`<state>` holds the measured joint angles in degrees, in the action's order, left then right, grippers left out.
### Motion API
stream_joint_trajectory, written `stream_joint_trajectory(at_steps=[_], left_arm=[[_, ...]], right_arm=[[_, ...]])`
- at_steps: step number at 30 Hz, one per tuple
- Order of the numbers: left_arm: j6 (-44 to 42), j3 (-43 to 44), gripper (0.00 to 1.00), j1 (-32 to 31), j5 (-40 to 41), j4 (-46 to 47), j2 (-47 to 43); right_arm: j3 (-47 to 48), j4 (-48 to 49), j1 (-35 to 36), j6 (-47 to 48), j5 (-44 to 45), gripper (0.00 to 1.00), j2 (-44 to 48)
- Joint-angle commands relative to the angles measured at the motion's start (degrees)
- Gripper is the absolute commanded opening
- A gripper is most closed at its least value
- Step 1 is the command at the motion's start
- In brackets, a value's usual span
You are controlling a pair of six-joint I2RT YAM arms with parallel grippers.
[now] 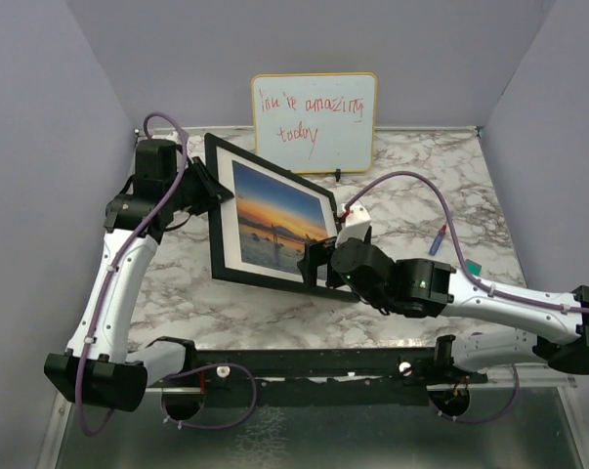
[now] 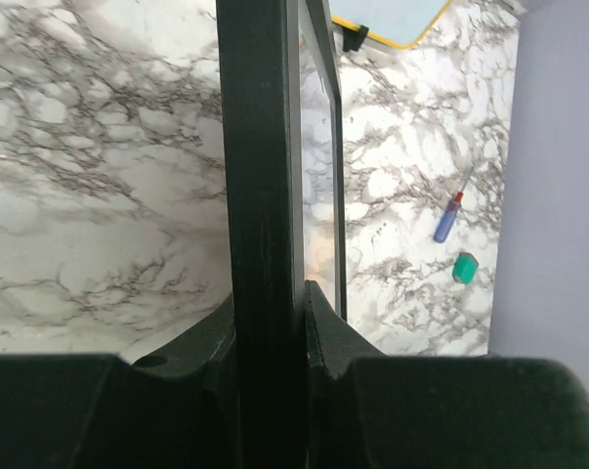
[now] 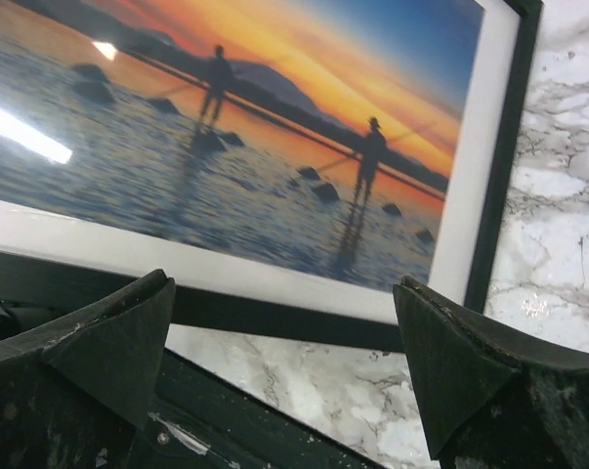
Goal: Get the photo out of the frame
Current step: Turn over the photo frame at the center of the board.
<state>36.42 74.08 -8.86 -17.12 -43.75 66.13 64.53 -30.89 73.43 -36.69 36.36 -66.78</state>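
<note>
The frame [image 1: 265, 282] is seen as a thin, flat black rectangle with a plain moulding, held up slantwise above the middle of the marble table [image 1: 421, 176], whose glossy white top is veined with grey. The photo [image 1: 277, 217] is seated inside it: a glossy print of an orange and blue sunset over water with small dark figures, edged by a white border. Streaks of light are reflected on its surface in the right wrist view.

The left gripper [image 2: 270, 327] is closed on the frame's left edge, the black strip being pinched edge-on between the two fingers [image 2: 328, 337]. The right gripper [image 3: 284, 332] is spread wide at the frame's near edge, its dark, scuffed, wedge-shaped fingers [image 3: 118, 337] set apart with nothing clamped; whether the frame is touched cannot be told.

Behind the frame a whiteboard [image 1: 314, 107] with a yellowish rim and red handwriting is propped at the back wall. Well to the right, a blue-handled screwdriver [image 1: 438, 239] and a small green object [image 1: 470, 266] are laid on the marble. In the top view the frame's near right corner is covered by the right arm
</note>
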Motion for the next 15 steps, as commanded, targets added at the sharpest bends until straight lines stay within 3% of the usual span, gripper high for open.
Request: stream_joint_trajectory(at_steps=[1, 6, 10, 15], left_arm=[[-9.9, 8.5, 0.00, 0.2, 10.6, -7.0, 1.3], [-9.7, 16.5, 0.00, 0.2, 13.0, -10.6, 3.4], [-11.0, 27.8, 0.00, -0.1, 16.5, -16.3, 7.1], [-9.0, 33.5, 0.00, -1.3, 18.3, -17.6, 9.4]], right_arm=[[2.6, -1.9, 0.1, -4.1, -2.1, 0.98, 1.4], [7.4, 4.6, 0.0, -2.2, -10.1, 0.98, 1.9], [18.1, -0.8, 0.1, -2.8, -13.5, 0.98, -3.5], [34.1, -4.7, 0.1, -1.7, -21.3, 0.98, -13.9]])
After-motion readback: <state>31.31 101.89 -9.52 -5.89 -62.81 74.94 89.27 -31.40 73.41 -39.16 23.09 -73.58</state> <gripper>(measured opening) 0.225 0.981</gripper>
